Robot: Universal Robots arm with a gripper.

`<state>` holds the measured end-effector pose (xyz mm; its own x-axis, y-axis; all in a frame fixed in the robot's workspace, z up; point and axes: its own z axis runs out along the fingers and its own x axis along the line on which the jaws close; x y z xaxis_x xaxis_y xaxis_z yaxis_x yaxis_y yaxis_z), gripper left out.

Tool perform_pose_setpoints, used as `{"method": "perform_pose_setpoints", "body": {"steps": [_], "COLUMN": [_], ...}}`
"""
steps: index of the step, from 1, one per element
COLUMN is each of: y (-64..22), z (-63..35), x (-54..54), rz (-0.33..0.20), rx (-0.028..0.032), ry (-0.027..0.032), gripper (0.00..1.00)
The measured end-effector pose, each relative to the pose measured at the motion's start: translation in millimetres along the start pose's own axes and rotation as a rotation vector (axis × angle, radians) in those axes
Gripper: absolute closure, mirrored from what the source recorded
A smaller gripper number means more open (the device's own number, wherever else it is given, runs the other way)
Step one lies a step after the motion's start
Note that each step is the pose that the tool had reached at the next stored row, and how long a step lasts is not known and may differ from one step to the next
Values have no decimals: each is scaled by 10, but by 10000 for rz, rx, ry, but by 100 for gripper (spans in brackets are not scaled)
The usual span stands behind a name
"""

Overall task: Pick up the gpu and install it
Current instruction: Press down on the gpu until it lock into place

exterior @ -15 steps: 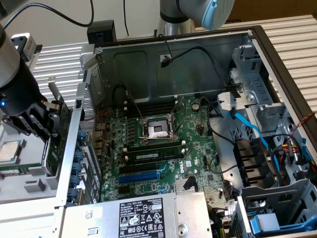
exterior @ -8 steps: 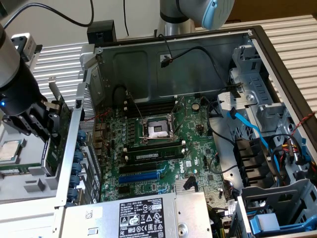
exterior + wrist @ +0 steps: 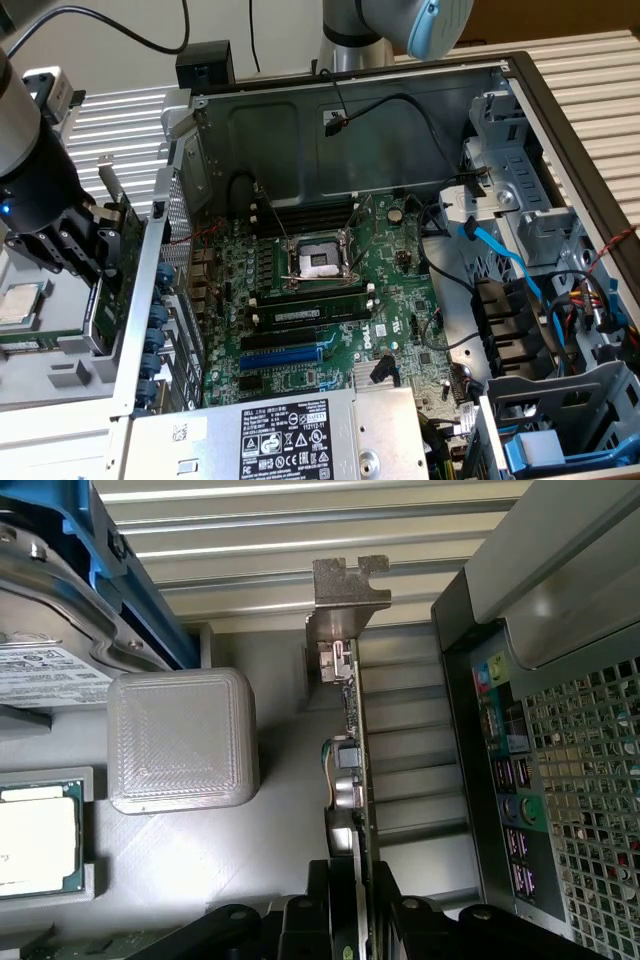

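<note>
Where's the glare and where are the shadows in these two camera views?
Exterior view: the ribbed surface is brightest, and the gripper beside the case looks dark. Wrist view: glare streaks run along the ribs, the clamped gpu is lit edge-on, and the fingers holding it sit in shadow.

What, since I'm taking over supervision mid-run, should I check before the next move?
1. Claw shut on the gpu: ok, it grips both faces.
2. Silver bracket at the end away from the claw: ok.
3. Gpu inside the case: not ok, it is outside the wall on the exterior view's left.
4. Blue slot on the motherboard empty: ok.
5. Gpu lifted free of the grey tray: cannot tell.
</note>
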<state>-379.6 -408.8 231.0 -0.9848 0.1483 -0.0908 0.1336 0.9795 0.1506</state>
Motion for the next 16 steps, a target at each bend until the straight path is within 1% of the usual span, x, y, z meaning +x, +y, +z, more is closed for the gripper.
{"method": "perform_pose_setpoints", "body": {"steps": [3, 8, 12, 14, 16], "y": [1, 10, 13, 18, 26], "z": [-6, -65, -86, -115, -171], "x": [-1, -5, -7, -10, -15], "rz": [0, 0, 0, 1, 1], "rx": [-1, -2, -2, -3, -4], "ry": [-1, 1, 1, 1, 1], "gripper": [72, 72, 72, 72, 72]}}
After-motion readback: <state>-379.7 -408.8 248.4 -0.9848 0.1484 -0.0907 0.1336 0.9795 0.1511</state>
